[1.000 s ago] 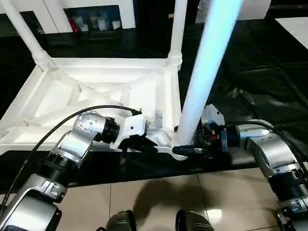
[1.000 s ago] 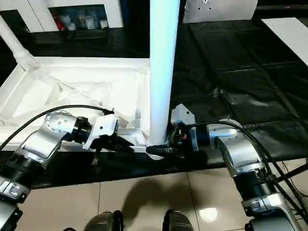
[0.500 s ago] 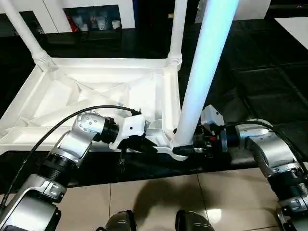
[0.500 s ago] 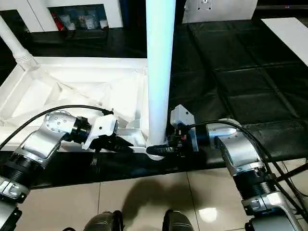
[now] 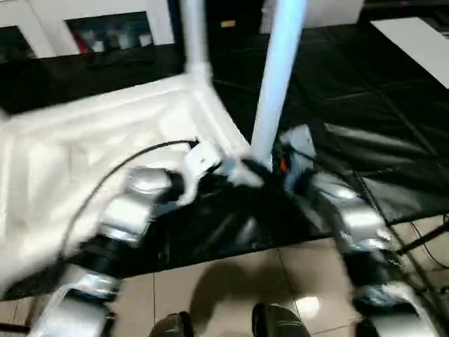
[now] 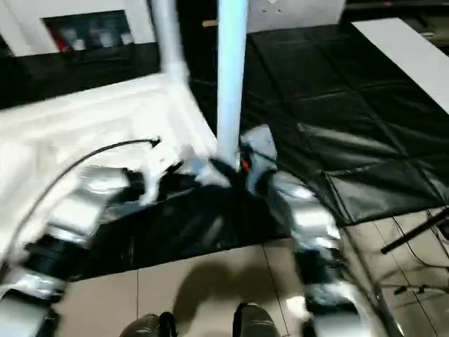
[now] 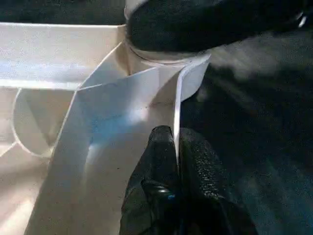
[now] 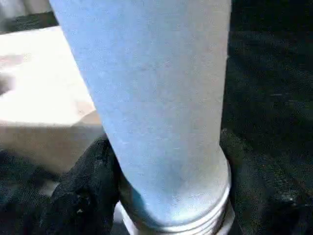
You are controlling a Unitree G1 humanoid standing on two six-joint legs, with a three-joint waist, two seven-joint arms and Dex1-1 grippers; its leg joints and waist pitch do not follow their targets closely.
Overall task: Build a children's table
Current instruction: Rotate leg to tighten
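The left gripper is pinched tight on a thin rim wall of the children's table, near its corner socket. The right gripper is clamped around the base of an upright white leg seated at that same corner, one black finger lying against the leg's side. The table lies upside down, ribbed underside up, with another leg standing at the far corner. It rests on a black-covered work surface that shows creases and taped seams. A pale tiled floor runs along the near edge. White cabinets with a dark shelf recess line the back wall.
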